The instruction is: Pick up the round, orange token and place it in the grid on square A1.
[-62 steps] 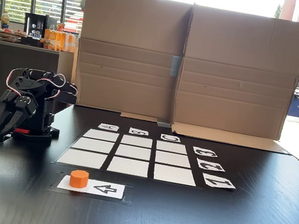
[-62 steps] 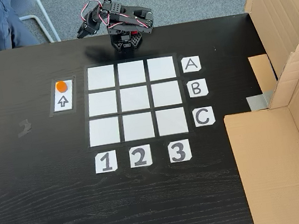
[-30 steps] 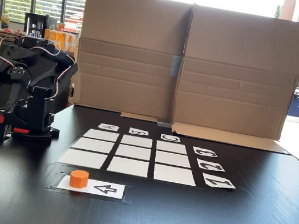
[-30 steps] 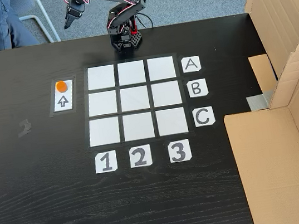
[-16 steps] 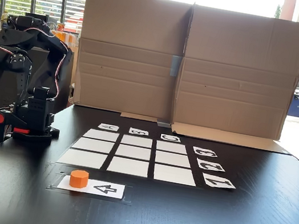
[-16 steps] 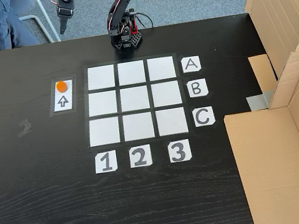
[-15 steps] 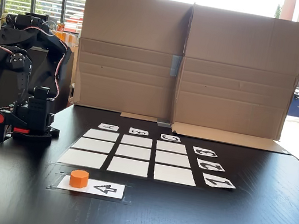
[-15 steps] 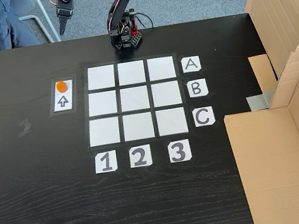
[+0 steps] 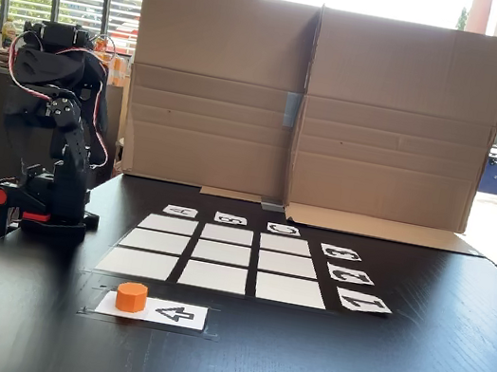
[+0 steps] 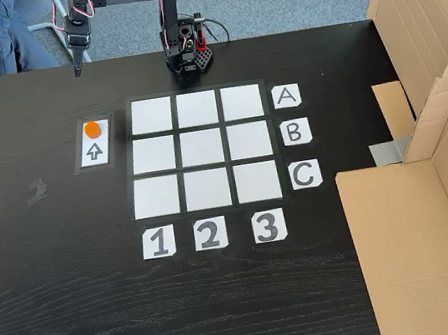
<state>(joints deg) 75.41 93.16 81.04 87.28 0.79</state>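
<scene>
A black arm [image 10: 171, 24] stands on its base at the far edge of a dark table [image 10: 76, 307], its upper links raised and reaching out level to the left in the top-down fixed view, the forearm bent down so the gripper [image 10: 78, 70] points at the tabletop near the rounded corner. The fingers are partly open, though they line up into a narrow tip there, with nothing between them (in the low fixed view the gripper [image 9: 19, 121] is a dark shape against a dark background and its jaws cannot be made out). Red and white wires loop along the arm's upper joints.

The token [image 10: 92, 128] sits on the far end of the arrow card [image 10: 95, 150], just left of the grid [image 10: 201, 150] in the top-down fixed view and well apart from the gripper. In the low fixed view the token [image 9: 131, 296] rests on the card's left end, in front of the grid [image 9: 217, 258]. Square A1 [image 10: 151, 116], the corner cell nearest the token in line with label A [image 10: 285, 96] and label 1 [image 10: 158, 242], lies bare. Cardboard walls [image 9: 312, 101] stand behind the table.
</scene>
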